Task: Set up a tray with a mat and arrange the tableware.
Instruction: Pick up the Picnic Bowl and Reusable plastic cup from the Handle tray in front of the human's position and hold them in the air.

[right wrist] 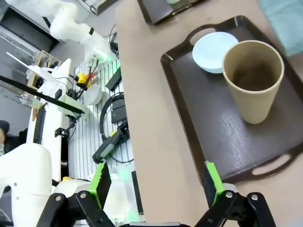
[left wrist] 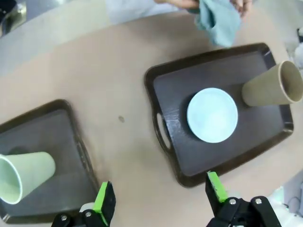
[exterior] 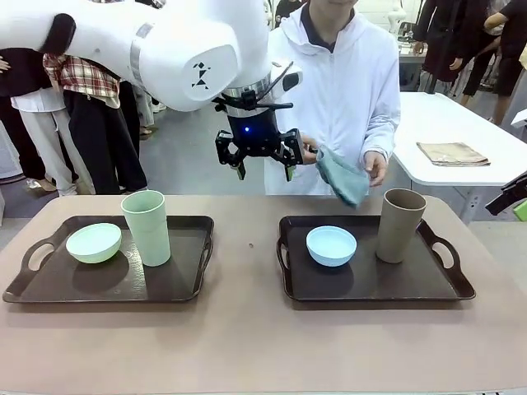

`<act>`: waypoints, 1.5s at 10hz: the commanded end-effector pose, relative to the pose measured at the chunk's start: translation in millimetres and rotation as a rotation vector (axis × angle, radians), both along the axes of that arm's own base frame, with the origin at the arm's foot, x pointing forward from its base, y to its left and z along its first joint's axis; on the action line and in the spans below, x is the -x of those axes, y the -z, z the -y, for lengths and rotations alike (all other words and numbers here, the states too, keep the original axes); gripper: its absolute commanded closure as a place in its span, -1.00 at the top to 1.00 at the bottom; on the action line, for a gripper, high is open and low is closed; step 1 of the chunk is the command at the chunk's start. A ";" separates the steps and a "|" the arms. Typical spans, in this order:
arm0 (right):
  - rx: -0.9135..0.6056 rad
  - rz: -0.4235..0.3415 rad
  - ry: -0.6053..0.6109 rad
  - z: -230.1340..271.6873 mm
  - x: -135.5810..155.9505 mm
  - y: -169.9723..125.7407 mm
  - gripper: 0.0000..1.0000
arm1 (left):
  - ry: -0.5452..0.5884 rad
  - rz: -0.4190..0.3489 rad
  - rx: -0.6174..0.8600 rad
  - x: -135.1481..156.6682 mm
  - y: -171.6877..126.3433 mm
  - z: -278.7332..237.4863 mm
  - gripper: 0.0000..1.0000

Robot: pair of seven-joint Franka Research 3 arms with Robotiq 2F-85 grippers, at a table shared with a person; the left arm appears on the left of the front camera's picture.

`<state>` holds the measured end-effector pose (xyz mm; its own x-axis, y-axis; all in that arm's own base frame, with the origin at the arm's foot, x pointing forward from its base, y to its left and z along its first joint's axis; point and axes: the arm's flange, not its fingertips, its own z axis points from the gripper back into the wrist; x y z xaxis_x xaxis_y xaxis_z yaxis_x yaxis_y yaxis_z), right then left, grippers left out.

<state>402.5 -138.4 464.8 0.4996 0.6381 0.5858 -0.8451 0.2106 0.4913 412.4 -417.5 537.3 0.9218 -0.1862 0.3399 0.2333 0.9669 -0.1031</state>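
Two dark trays sit on the table. The left tray [exterior: 49, 284] holds a pale green bowl [exterior: 93, 243] and a pale green cup [exterior: 147, 227]. The right tray [exterior: 370, 288] holds a light blue bowl [exterior: 331, 245] and a brown cup [exterior: 400, 225]. A person across the table holds a folded teal mat [exterior: 343, 177] in both hands above the right tray's far edge. My left gripper [exterior: 258, 169] hangs open high over the table's far middle, just left of the mat. My right gripper [right wrist: 154, 189] is open and empty beside the right tray [right wrist: 222, 132], high up and well away from the brown cup [right wrist: 253, 85].
A white side table with a folded beige cloth [exterior: 451, 153] stands at the back right. People stand behind on the left. The tan table [exterior: 247, 346] runs wide between and in front of the trays. The right wrist view shows cables and gear [right wrist: 111, 127] beyond the table edge.
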 end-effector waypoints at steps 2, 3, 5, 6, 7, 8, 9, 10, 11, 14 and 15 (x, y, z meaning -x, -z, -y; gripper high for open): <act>0.026 0.007 0.006 0.5 -1.1 -1.6 1.00 | 0.015 0.047 0.011 17.3 -27.6 -7.5 1.00; 0.026 0.007 0.006 0.5 -1.1 -1.6 1.00 | 0.015 0.047 0.011 17.3 -27.6 -7.5 1.00; 0.026 0.007 0.006 0.5 -1.1 -1.6 1.00 | 0.015 0.047 0.011 17.3 -27.6 -7.5 1.00; 0.005 0.003 0.004 1.1 -0.2 -0.3 1.00 | 0.008 0.053 0.018 15.6 -31.7 -1.2 1.00; -0.040 0.143 -0.061 4.4 -25.4 12.9 1.00 | -0.011 -0.022 0.051 1.9 -31.2 8.8 1.00; -0.035 0.222 -0.015 9.1 -40.8 24.8 1.00 | 0.023 -0.056 0.041 4.4 -28.0 19.2 1.00; 0.007 0.288 0.111 6.8 -53.7 30.7 1.00 | 0.040 -0.065 0.038 3.3 -32.1 26.5 1.00; 0.063 0.380 0.115 4.9 -61.1 34.5 1.00 | 0.063 -0.058 0.050 10.0 -29.0 34.2 1.00; 0.101 0.445 0.138 -2.0 -71.9 35.2 1.00 | 0.083 -0.077 0.069 9.9 -24.7 42.5 1.00; 0.206 0.471 0.004 -34.5 -97.4 47.4 1.00 | 0.045 -0.182 0.066 -4.3 -3.7 80.5 1.00; 0.209 0.452 -0.071 -39.9 -105.6 52.5 1.00 | 0.040 -0.216 0.043 -15.9 7.9 96.3 1.00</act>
<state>503.5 -97.5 423.4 0.2349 0.7461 0.6230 -0.9595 0.2804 0.0260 412.6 -493.7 527.0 0.9521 -0.2348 0.1958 0.2741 0.9393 -0.2063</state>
